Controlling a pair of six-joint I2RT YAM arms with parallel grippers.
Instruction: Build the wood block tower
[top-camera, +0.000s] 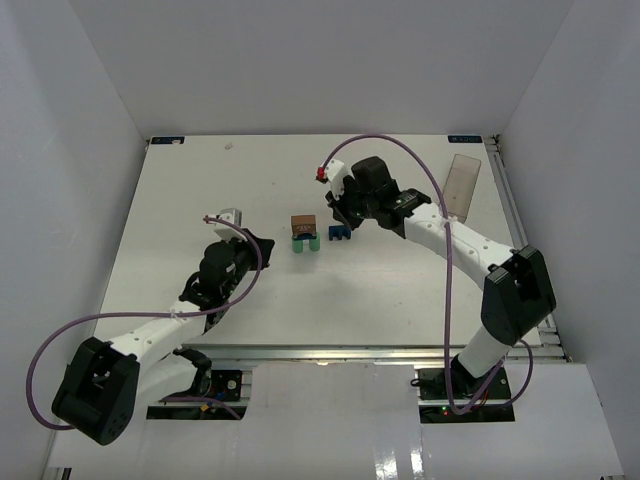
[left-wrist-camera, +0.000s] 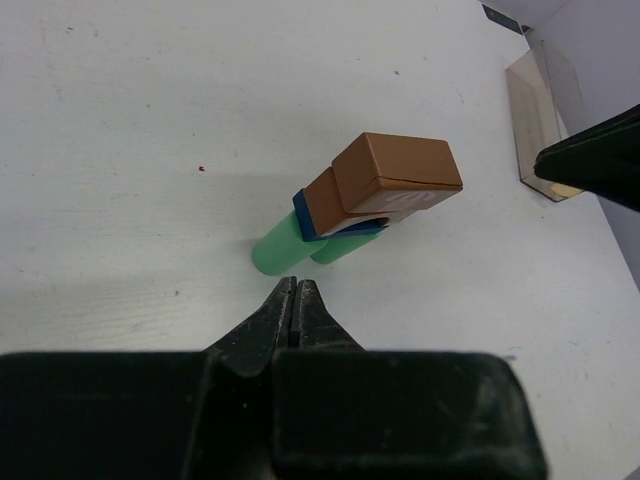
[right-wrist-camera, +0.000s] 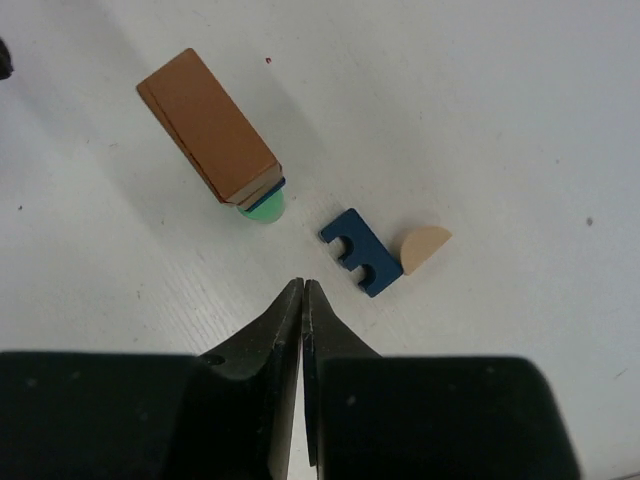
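The tower (top-camera: 304, 234) stands mid-table: two upright green cylinders (left-wrist-camera: 285, 245), a blue piece (left-wrist-camera: 303, 216) across them, a brown arch (left-wrist-camera: 323, 200), and a brown brick (left-wrist-camera: 400, 172) on top. In the right wrist view the brick (right-wrist-camera: 205, 125) hides most of the stack, with one green cylinder (right-wrist-camera: 262, 207) showing. A blue notched piece (right-wrist-camera: 360, 250) and a tan half-disc (right-wrist-camera: 423, 247) lie on the table right of the tower, touching. My left gripper (left-wrist-camera: 297, 285) is shut and empty, just left of the cylinders. My right gripper (right-wrist-camera: 303, 287) is shut and empty above the loose pieces.
A clear rectangular plastic box (top-camera: 462, 185) lies at the far right of the table and shows in the left wrist view (left-wrist-camera: 535, 125). White walls enclose the table on three sides. The right arm (top-camera: 440, 235) reaches over the right half.
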